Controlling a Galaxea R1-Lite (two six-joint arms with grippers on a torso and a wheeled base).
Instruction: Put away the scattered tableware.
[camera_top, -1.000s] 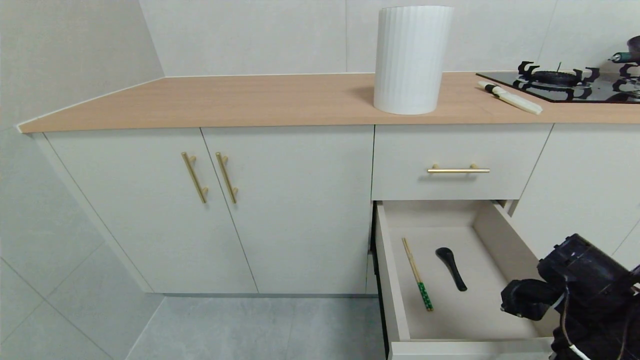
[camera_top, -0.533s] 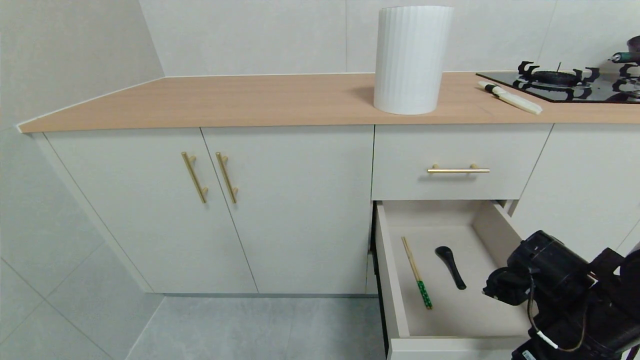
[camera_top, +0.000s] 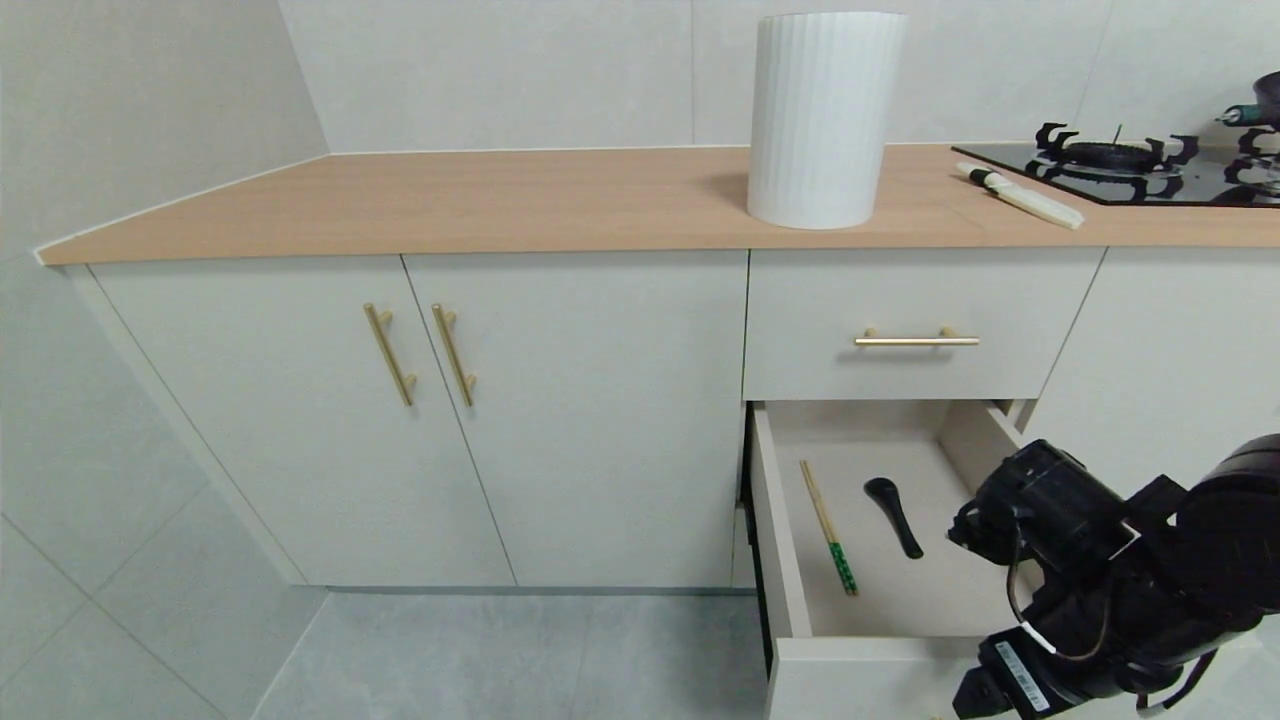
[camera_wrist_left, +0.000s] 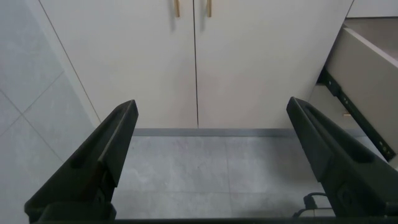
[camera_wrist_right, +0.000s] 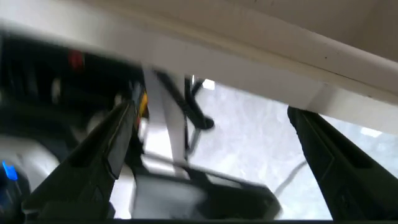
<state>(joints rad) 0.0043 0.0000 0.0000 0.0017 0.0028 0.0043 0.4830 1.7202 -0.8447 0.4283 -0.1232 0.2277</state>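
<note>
The lower drawer (camera_top: 779, 530) stands partly pulled out. Inside lie a pair of wooden chopsticks with green ends (camera_top: 828, 528) and a black spoon (camera_top: 893, 515). A pale knife with a dark band (camera_top: 1020, 196) rests on the wooden counter (camera_top: 500, 205) beside the stove. My right arm (camera_top: 1090, 580) is low at the drawer's front right corner. My right gripper (camera_wrist_right: 211, 113) is open, its fingers wide apart below a pale drawer edge (camera_wrist_right: 261, 70). My left gripper (camera_wrist_left: 211, 107) is open above the floor, facing the cabinet doors (camera_wrist_left: 193, 56).
A tall white ribbed cylinder (camera_top: 825, 120) stands on the counter above the drawers. A black gas stove (camera_top: 1130, 165) sits at the far right. The upper drawer (camera_top: 915, 320) with a gold handle is closed. Grey tiled floor (camera_top: 450, 660) lies open to the left.
My right arm has moved left and in toward the cabinet. The lower drawer has slid partway inward, and its front now sits closer to the cabinet.
</note>
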